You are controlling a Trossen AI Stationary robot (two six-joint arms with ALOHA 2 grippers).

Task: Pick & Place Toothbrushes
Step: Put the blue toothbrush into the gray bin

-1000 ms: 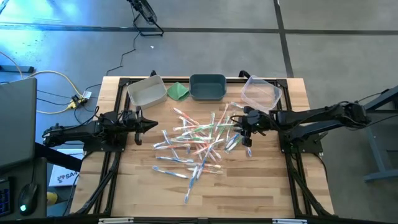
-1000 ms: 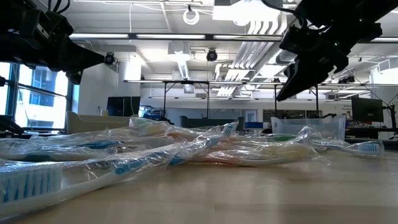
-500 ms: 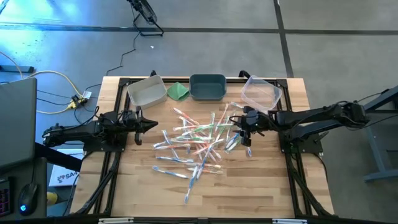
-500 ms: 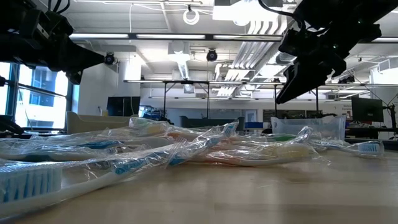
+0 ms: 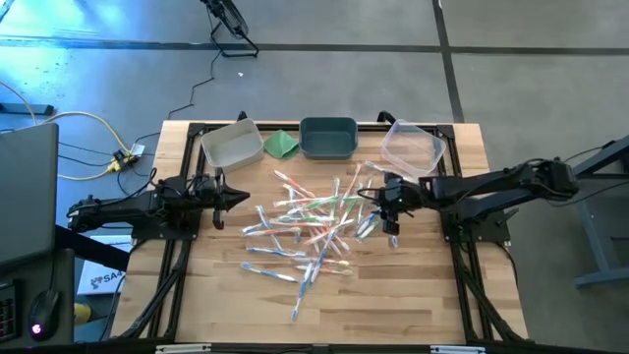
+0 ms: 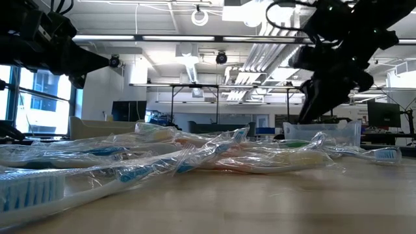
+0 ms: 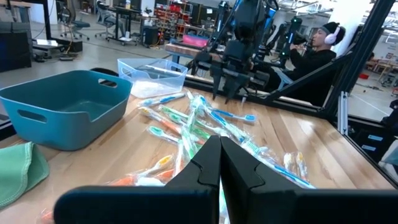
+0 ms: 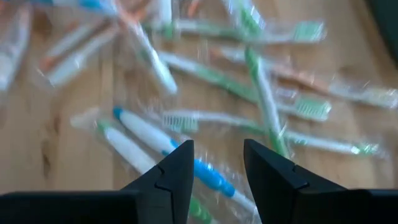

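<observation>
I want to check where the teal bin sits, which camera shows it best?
The high view: the whole teal bin shows at the table's far edge, between two other bins. The left wrist view shows its side and handle; the low and right wrist views don't show it clearly.

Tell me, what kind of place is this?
Probably a robotics lab or workshop. Two dark robot arms are mounted at a wooden table strewn with wrapped toothbrushes, and behind it is an open hall with workbenches and exposed ceiling pipes.

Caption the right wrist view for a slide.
Right gripper, jaws open, hovers above wrapped toothbrushes scattered on the wooden table.
</observation>
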